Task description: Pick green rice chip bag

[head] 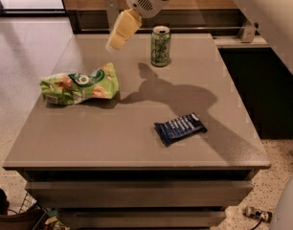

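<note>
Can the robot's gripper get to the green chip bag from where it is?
Probably yes. The gripper hangs over the table behind the green rice chip bag, nothing between them; the green can stands off to one side.

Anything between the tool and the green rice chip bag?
Nothing visible. The tool hangs over the table, just beyond the green rice chip bag, bare tabletop between them. The green can stands on the tool's other side; the blue wrapper lies nearer the front, both off that path.

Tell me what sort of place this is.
Likely an office break area: grey counter with drawers, green rice chip bag and drink can on it. End effector hangs above its far side.
</note>
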{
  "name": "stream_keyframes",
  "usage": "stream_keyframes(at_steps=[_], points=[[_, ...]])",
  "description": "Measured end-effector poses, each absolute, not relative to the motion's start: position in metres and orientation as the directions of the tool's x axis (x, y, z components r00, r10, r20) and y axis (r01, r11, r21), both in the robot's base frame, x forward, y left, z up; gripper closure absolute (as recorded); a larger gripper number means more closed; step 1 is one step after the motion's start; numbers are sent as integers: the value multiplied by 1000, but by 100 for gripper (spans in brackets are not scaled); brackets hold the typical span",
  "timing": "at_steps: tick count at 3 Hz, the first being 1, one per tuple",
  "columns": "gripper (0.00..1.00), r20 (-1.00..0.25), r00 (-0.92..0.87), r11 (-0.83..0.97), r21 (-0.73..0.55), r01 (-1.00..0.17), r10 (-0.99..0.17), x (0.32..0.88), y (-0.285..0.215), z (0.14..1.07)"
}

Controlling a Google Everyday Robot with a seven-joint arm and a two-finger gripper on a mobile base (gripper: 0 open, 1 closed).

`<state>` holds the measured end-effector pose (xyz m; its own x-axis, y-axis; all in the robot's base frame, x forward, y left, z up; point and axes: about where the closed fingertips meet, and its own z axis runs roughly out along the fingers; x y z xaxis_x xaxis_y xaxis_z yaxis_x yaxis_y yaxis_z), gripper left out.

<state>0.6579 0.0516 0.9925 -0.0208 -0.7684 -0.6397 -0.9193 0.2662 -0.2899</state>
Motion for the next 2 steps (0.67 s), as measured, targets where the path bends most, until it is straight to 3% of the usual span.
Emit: stream_keyframes(at_steps=[2], points=[[0,-625,-11,197,-229,-953,-781,668,89,953]])
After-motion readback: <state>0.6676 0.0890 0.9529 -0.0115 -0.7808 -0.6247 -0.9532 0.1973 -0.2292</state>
